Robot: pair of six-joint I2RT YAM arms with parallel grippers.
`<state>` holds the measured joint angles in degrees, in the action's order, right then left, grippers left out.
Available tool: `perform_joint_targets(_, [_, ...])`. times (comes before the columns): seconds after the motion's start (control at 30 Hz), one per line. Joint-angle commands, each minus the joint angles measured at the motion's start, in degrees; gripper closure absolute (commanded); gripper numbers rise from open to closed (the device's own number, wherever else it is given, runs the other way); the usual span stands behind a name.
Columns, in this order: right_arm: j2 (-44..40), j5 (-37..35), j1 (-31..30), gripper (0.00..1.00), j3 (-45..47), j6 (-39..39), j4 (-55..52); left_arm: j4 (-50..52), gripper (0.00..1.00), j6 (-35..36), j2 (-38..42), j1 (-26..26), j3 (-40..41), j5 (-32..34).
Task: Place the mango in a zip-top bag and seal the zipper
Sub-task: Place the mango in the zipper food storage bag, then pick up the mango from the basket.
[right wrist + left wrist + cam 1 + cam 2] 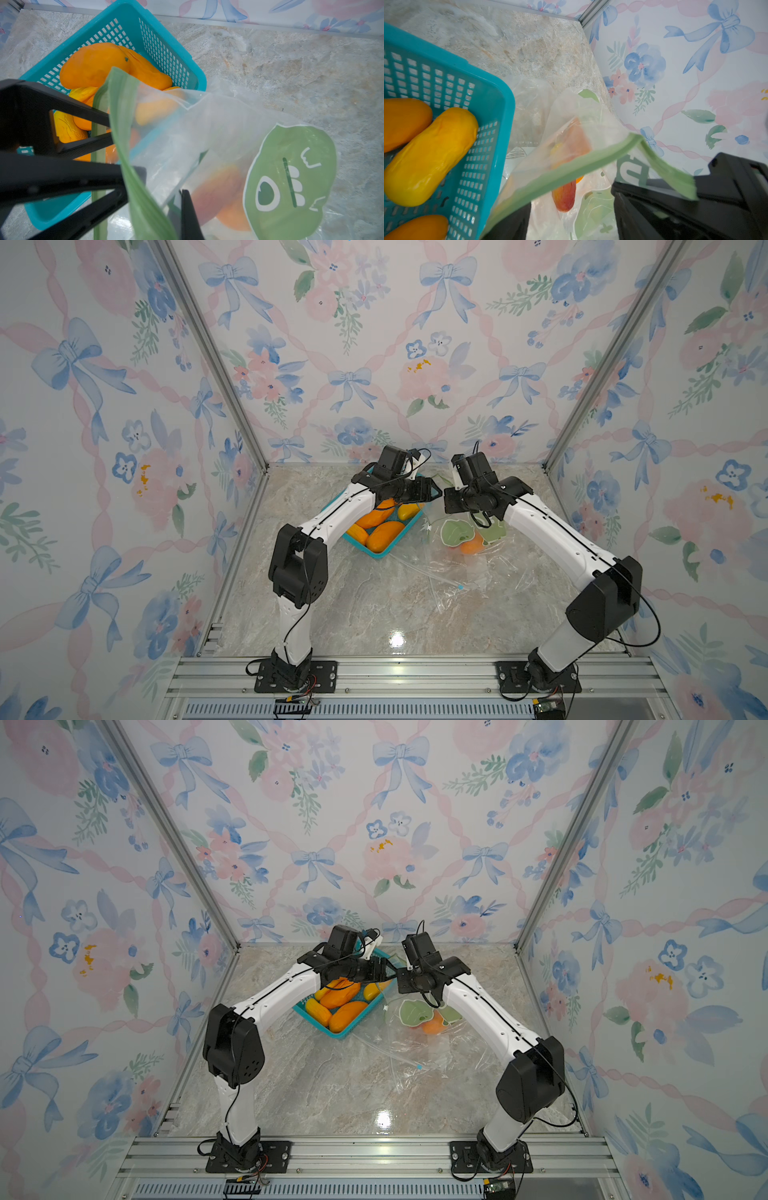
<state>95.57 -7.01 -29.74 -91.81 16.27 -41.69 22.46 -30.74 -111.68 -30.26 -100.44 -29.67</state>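
- Marble table (374,614), flowered walls (374,323).
- Basket (376,554) of mangoes (384,535) sat left of the bag (453,531) holding a mango (471,548).
- Left gripper (432,491) jaws stood apart at its zipper (571,174); right gripper (452,501) clamped it.

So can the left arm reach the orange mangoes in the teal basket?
Probably yes. The left gripper hangs open by the teal mesh basket, whose orange mangoes lie uncovered; only the clear bag's green zipper strip sits near it.

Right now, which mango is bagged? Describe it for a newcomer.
Find the teal basket of mangoes. Beside it, toward the right arm, sits a clear bag printed with a green face. The mango inside is the reddish one, next to an orange fruit.
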Motion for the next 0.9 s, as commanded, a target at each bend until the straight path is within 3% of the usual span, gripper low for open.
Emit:
perform_joint_targets(0.0, [-2.3,0.8,0.3,0.96,0.6,0.8,0.6,0.2,0.3,4.0,7.0,3.0,2.9,7.8])
perform_joint_targets(0.17, [-2.6,0.9,0.3,0.96,0.6,1.2,0.8,0.1,0.19,15.8,9.9,5.1,5.5,25.0])
perform_joint_targets(0.33, [-2.5,1.3,0.3,0.95,0.6,1.8,1.2,0.2,0.12,29.3,4.5,5.0,3.2,35.7])
perform_joint_targets(0.43, [-2.2,1.3,0.3,0.95,0.5,1.9,1.1,0.2,0.02,36.9,0.2,4.8,1.3,36.7])
perform_joint_targets(0.63, [-1.8,1.4,0.3,0.95,0.6,2.3,1.8,0.3,0.02,45.9,-6.1,4.8,-3.2,37.0])
perform_joint_targets(0.87, [-1.1,1.3,0.4,0.95,-0.1,2.4,1.4,2.2,0.02,49.7,-12.4,4.8,-8.2,40.1])
